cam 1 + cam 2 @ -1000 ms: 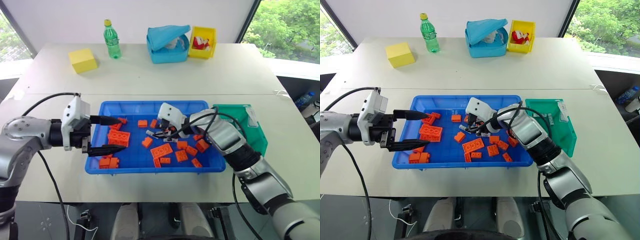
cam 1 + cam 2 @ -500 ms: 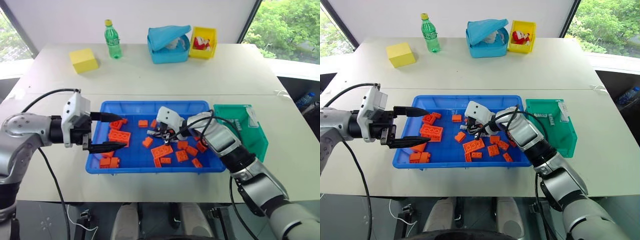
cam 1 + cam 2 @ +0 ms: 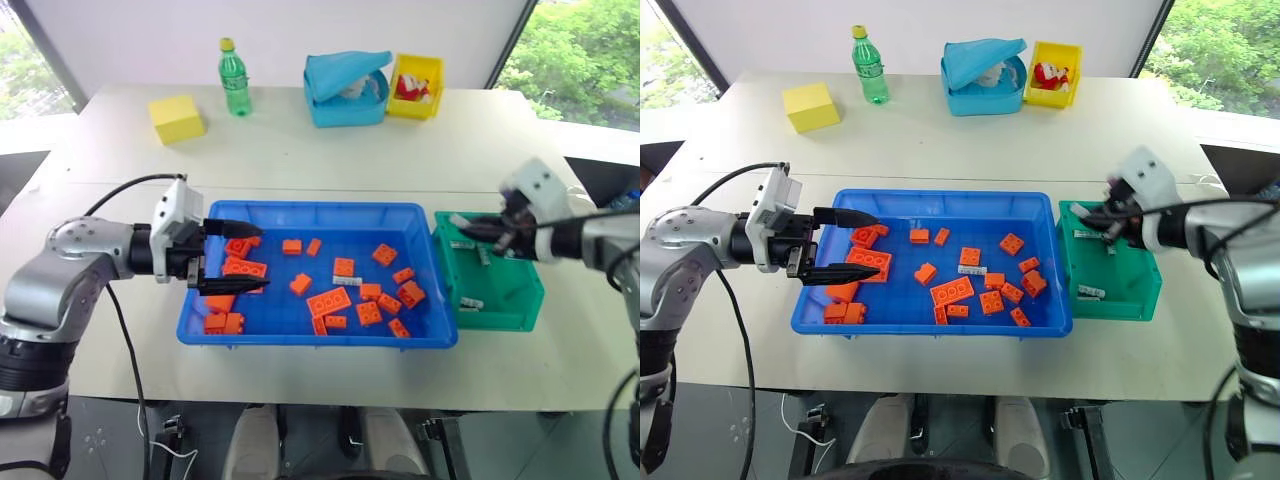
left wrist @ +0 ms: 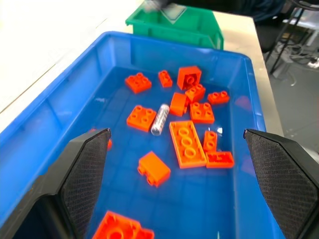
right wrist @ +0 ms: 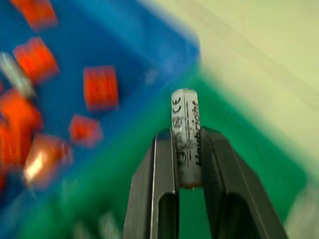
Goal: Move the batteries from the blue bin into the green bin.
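A large blue bin (image 3: 318, 340) sat on a pale surface (image 3: 300, 150), and everything here is placed relative to it. Inside lay many orange toy bricks (image 3: 328, 302) and one battery (image 3: 347, 281) remaining near the middle, a small silvery cylinder just beside a brick. Touching the blue bin's right wall stood the smaller green bin (image 3: 525, 310), with several batteries already on its floor, one (image 3: 471, 303) near its front.

The right tool (image 5: 187, 158) was clenched on a battery (image 5: 186, 137), gripped upright between the two black fingers with its top poking out. It hovered over the green bin's far end, above the rim. The left tool (image 3: 247, 258) hung inside the blue bin's left end, its fingers spread wide and grasping nothing, above some bricks.

Beyond the blue bin, toward the far edge of the surface, stood a yellow block (image 3: 177, 118), a green bottle (image 3: 234, 77), a light-blue lidded box (image 3: 344, 88) and a yellow bin (image 3: 417, 85).

The step in hand appeared to be the drop-off. To do it well, the right tool would likely need to be fully past the green bin's rim and low before letting go, so the battery would not bounce or roll out over the sloped front. A straight lift afterwards should keep the fingers from catching the batteries already there.
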Robot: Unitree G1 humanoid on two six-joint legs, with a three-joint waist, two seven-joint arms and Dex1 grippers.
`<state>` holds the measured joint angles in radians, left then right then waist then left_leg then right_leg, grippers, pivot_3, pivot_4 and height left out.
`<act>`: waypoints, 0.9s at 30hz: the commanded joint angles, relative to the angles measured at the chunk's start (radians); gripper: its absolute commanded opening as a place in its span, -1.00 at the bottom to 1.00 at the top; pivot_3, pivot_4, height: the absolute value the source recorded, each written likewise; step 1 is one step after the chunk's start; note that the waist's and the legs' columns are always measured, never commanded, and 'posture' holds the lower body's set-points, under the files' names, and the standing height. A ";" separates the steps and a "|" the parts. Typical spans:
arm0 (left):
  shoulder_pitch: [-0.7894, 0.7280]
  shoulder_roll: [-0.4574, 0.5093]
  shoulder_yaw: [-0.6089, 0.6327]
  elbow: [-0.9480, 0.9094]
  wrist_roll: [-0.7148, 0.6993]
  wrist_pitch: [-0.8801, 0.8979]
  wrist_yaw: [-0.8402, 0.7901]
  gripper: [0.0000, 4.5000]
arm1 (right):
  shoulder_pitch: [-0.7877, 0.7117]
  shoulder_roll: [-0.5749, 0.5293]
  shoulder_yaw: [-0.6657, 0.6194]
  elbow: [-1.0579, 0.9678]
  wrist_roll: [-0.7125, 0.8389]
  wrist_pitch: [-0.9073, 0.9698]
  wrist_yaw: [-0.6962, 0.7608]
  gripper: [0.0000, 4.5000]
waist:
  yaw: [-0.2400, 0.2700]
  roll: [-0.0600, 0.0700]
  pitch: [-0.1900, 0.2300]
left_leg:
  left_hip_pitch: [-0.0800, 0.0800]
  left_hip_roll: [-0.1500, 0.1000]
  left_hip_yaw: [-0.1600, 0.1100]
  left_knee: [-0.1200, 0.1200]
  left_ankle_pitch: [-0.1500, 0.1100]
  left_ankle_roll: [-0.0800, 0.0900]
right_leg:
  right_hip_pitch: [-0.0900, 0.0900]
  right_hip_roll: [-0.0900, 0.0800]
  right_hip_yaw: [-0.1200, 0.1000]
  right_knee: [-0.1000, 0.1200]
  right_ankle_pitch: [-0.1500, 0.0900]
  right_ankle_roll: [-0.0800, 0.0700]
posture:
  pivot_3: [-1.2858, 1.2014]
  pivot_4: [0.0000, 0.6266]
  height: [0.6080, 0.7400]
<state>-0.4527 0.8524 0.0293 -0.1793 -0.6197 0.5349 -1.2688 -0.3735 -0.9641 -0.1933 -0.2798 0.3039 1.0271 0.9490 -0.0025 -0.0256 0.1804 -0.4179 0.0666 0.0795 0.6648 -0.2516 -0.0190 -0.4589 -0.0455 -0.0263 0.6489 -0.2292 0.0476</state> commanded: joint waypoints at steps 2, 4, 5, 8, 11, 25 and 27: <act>-0.043 -0.003 -0.003 0.023 0.015 -0.030 -0.027 1.00 | 0.054 -0.028 -0.050 -0.033 0.009 -0.062 -0.025 -0.74 | -0.016 0.000 0.000 | 0.002 0.000 0.000 0.000 0.000 0.000 | 0.001 0.001 0.000 0.001 0.000 0.000 | 0.03 -0.52 0.93; -0.060 -0.005 -0.006 0.041 0.021 -0.034 -0.035 1.00 | 0.057 -0.026 -0.043 -0.024 0.000 -0.095 -0.049 -0.33 | -0.016 0.000 0.000 | 0.004 0.000 -0.001 0.000 0.000 0.000 | 0.004 0.001 0.000 0.001 0.000 0.000 | 0.03 -0.52 0.93; -0.065 -0.007 -0.007 0.046 0.023 -0.036 -0.036 1.00 | 0.042 -0.022 -0.041 -0.021 0.005 -0.101 -0.058 -0.12 | -0.016 0.000 0.000 | 0.005 0.000 -0.001 -0.001 0.000 0.000 | 0.004 0.001 0.000 0.001 0.000 0.000 | 0.03 -0.52 0.93; -0.068 -0.010 -0.005 0.046 0.025 -0.035 -0.040 1.00 | -0.039 -0.006 -0.013 -0.036 0.044 -0.115 -0.055 0.30 | -0.016 0.000 0.000 | 0.005 0.000 0.000 -0.001 0.000 0.000 | 0.004 0.001 0.001 0.001 0.000 0.000 | 0.03 -0.52 0.93; -0.055 -0.011 -0.005 0.027 0.022 -0.029 -0.038 1.00 | -0.148 0.035 0.087 -0.070 0.084 -0.110 -0.029 0.30 | -0.017 0.000 0.000 | 0.005 0.000 0.000 -0.001 0.000 0.000 | 0.004 0.001 0.001 0.001 0.000 0.000 | 0.03 -0.52 0.93; 0.009 0.013 0.046 -0.077 -0.013 0.027 0.022 1.00 | -0.215 0.283 0.521 0.048 -0.035 -0.186 -0.067 0.30 | -0.009 0.000 0.000 | 0.000 0.000 -0.001 0.002 0.000 0.000 | 0.002 -0.001 0.000 0.000 0.000 0.000 | 0.03 -0.52 0.93; 0.031 0.022 0.062 -0.097 -0.022 0.035 0.029 1.00 | -0.216 0.305 0.538 0.088 -0.058 -0.213 -0.078 0.30 | -0.009 0.000 0.000 | 0.000 0.000 -0.001 0.001 0.000 0.000 | 0.002 0.000 0.000 0.001 0.000 0.000 | 0.03 -0.52 0.93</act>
<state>-0.4231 0.8556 0.0420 -0.2412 -0.6214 0.5649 -1.2483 -0.5840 -0.6696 0.3486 -0.1970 0.2606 0.8451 0.8791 -0.0117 -0.0257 0.1804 -0.4176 0.0666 0.0785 0.6660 -0.2516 -0.0189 -0.4574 -0.0456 -0.0266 0.6499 -0.2294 0.0477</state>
